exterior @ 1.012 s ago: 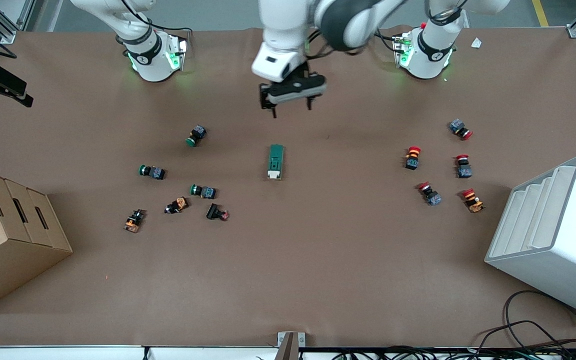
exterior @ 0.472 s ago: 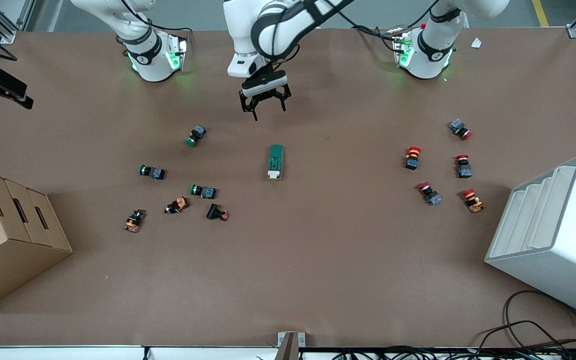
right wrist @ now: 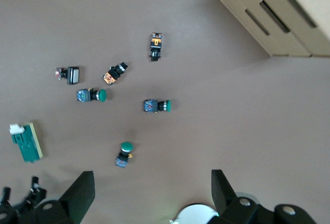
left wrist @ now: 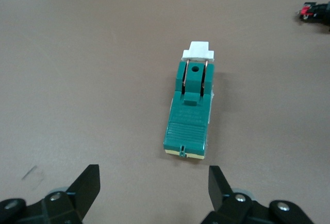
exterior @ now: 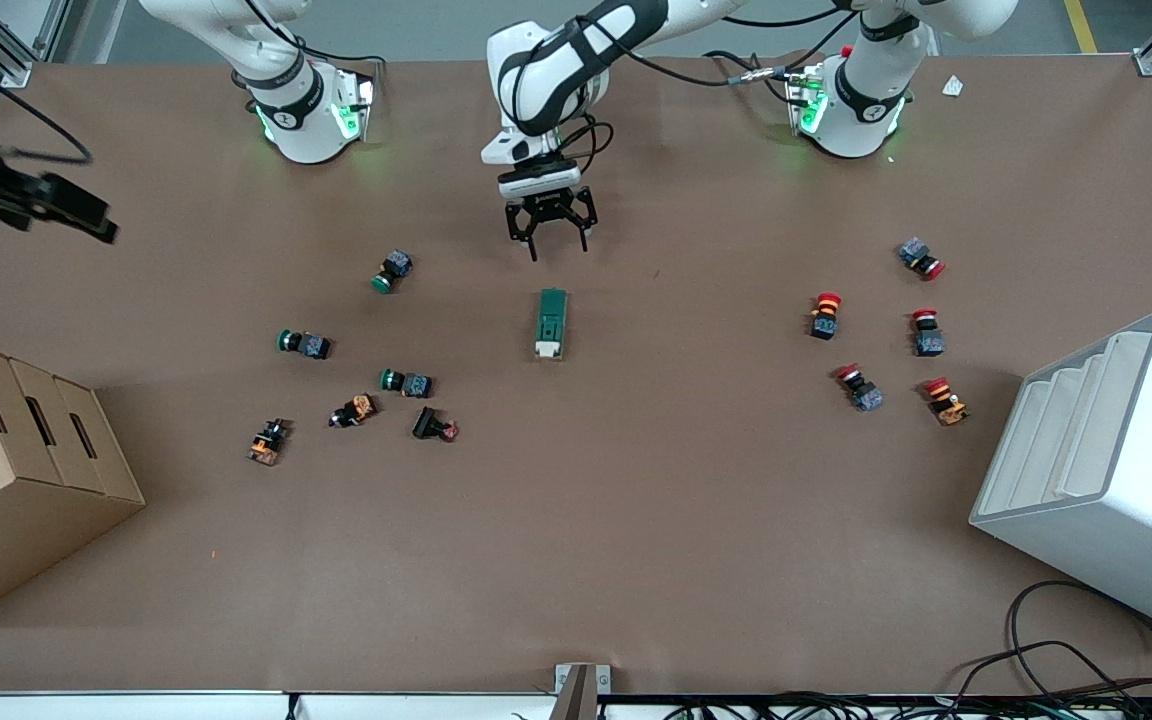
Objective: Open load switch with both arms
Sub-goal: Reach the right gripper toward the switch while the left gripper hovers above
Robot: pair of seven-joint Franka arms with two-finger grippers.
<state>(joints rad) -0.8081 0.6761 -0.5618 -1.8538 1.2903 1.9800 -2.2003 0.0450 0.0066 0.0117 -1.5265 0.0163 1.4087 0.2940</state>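
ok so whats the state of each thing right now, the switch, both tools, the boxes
load switch: flat on the table, untouched, white toggle end nearer the front camera
left tool: open, empty, over the table just short of the switch's green end
right tool: open, empty, high over the right arm's end of the table
cardboard box: on the table, closed
white box: on the table, stepped inside showing

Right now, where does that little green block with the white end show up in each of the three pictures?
Front view: the load switch lies mid-table, white end nearer the camera, just below the open left gripper.
Left wrist view: it fills the middle, ahead of that gripper's fingers.
Right wrist view: it sits small at the picture's edge.
Shared landmark: the green-capped push button beside it, also in the right wrist view; the left wrist view misses it.
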